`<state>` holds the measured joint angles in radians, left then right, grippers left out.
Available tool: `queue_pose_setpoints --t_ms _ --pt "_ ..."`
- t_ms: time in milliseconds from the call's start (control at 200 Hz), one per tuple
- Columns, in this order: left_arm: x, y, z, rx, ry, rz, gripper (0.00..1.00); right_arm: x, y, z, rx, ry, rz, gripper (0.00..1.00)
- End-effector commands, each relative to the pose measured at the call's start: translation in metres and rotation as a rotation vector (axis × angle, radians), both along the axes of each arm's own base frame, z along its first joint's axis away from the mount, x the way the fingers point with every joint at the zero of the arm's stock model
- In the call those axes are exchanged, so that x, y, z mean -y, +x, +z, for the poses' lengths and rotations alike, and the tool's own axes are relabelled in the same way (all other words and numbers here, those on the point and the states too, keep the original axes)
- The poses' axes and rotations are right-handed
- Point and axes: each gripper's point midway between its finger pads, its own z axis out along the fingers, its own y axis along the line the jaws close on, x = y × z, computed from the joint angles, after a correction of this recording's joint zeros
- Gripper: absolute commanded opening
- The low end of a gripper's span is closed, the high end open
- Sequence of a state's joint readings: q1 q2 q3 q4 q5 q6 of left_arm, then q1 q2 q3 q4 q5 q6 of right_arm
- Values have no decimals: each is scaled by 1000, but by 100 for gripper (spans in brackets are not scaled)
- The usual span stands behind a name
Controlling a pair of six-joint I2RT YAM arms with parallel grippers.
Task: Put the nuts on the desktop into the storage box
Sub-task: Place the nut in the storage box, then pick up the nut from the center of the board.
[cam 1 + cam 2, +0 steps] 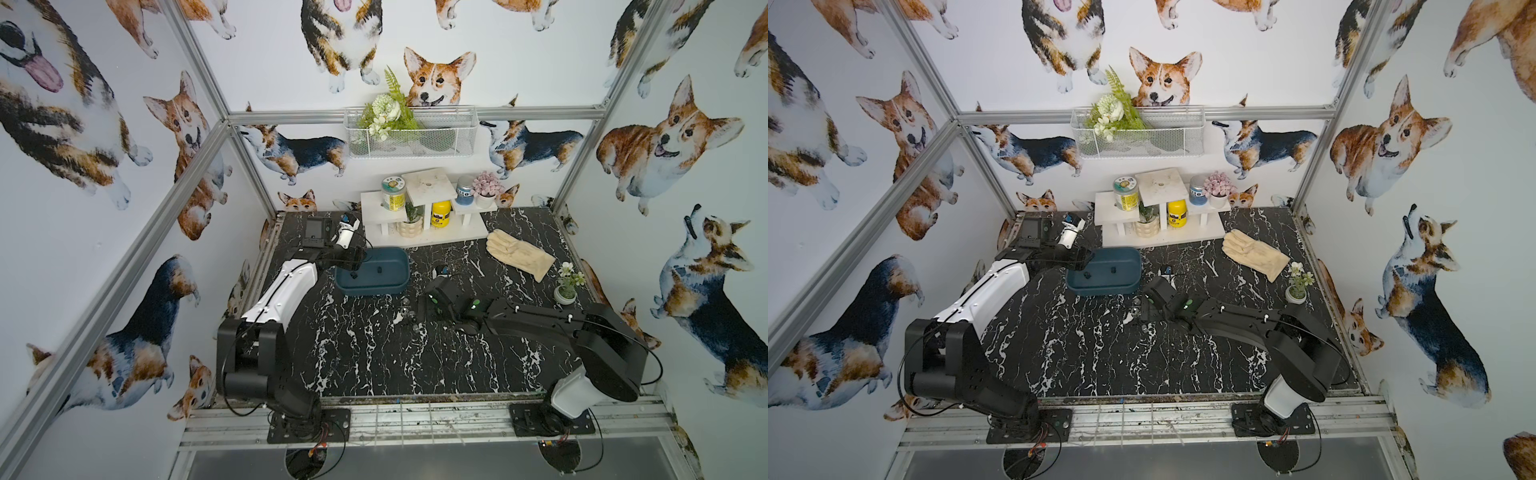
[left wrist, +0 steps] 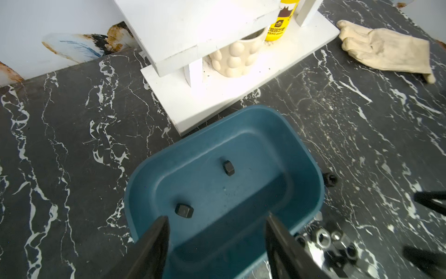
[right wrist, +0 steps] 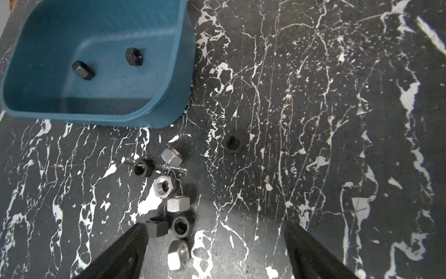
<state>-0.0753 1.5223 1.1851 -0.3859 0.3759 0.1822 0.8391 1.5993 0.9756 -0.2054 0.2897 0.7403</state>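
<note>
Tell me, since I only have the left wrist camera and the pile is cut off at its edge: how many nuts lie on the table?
Observer: Eight nuts lie on the table: seven clustered off a corner of the tray, plus one black nut apart from them.
Operator: What colours?
Observer: Four are silver and four black, counting the lone one.
Operator: And the right gripper?
Observer: The right gripper is open and empty, at the cluster's edge, with one finger close beside a black nut.
</note>
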Motion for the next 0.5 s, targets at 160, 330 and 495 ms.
queue_pose_setpoints --t_ms 160,330,495 --pt "-6 -52 9 22 86 -85 100 8 13 -22 -139 -68 -94 86" --pt "-11 -78 18 83 133 -104 100 6 25 -32 -167 -130 -127 80" --pt "-2 -103 4 21 114 -188 100 0 36 -42 -174 -156 -129 71"
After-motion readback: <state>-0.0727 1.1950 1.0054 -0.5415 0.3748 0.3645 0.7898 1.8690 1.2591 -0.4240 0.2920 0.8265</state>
